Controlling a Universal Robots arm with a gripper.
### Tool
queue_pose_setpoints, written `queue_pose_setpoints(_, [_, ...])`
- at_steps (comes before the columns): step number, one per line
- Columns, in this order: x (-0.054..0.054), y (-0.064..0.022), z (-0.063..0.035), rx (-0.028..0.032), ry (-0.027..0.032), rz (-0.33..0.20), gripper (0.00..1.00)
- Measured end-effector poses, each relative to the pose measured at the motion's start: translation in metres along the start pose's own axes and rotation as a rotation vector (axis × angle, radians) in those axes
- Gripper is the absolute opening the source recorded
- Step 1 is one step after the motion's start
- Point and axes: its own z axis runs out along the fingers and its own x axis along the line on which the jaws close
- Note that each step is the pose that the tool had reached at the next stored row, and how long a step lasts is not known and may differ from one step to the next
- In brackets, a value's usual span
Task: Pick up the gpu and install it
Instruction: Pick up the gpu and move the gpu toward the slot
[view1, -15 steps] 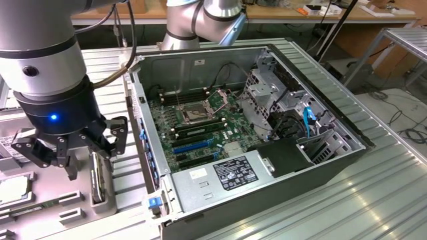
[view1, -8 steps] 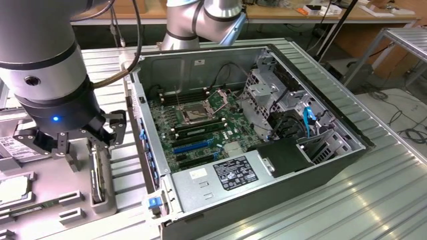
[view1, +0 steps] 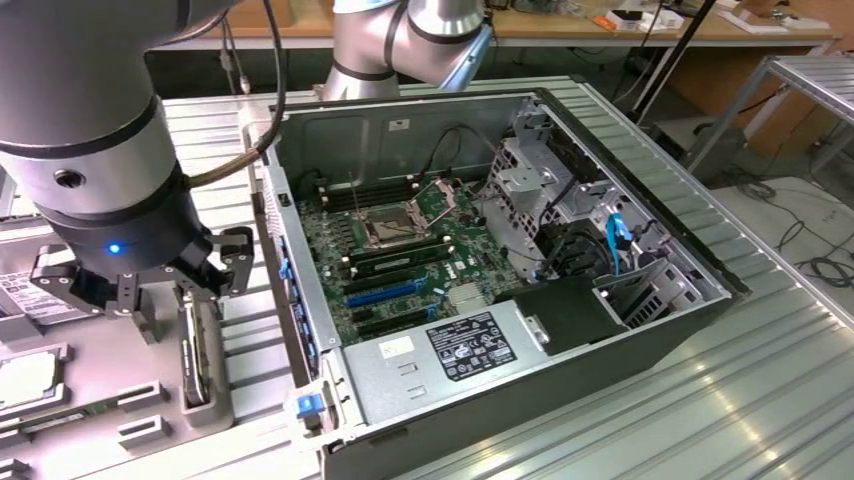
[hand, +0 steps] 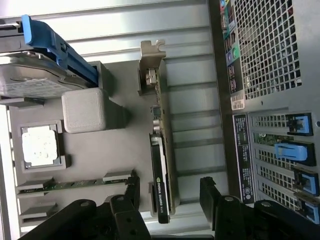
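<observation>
The gpu (view1: 198, 352) stands on its edge in a slot of the grey holder tray (view1: 227, 415), at the exterior view's left, beside the open computer case (view1: 534, 300). In the wrist view the gpu (hand: 162, 150) shows as a thin green card with a black cooler and a silver end bracket (hand: 151, 56). My gripper (view1: 174, 295) hangs just above it, open. Its black fingers (hand: 132, 192) stand on either side of the card's cooler end without touching it, and the gripper (hand: 171, 195) holds nothing. The motherboard (view1: 400, 250) lies inside the case with blue card slots (view1: 384, 292).
The tray also holds a hard drive in a blue carrier (hand: 35, 70), a square processor (hand: 40, 145), a memory stick (hand: 75, 185) and a grey block (hand: 82, 110). The case's rear panel (hand: 270, 100) with blue slot clips stands close beside the card. Everything rests on a ribbed metal table (view1: 667, 400).
</observation>
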Motion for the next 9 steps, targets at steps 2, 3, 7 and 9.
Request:
queue_pose_setpoints(2, [0.004,-0.0009,0.0068,0.0002,0.0001,0.000,0.60])
queue_pose_setpoints(3, [0.005,-0.0012,0.0104,0.0000,0.0000,0.000,0.60])
queue_pose_setpoints(7, [0.006,-0.0020,0.0214,0.0002,0.0002,-0.002,0.60])
queue_pose_setpoints(9, [0.006,-0.0024,0.0288,-0.0004,0.0018,-0.027,0.60])
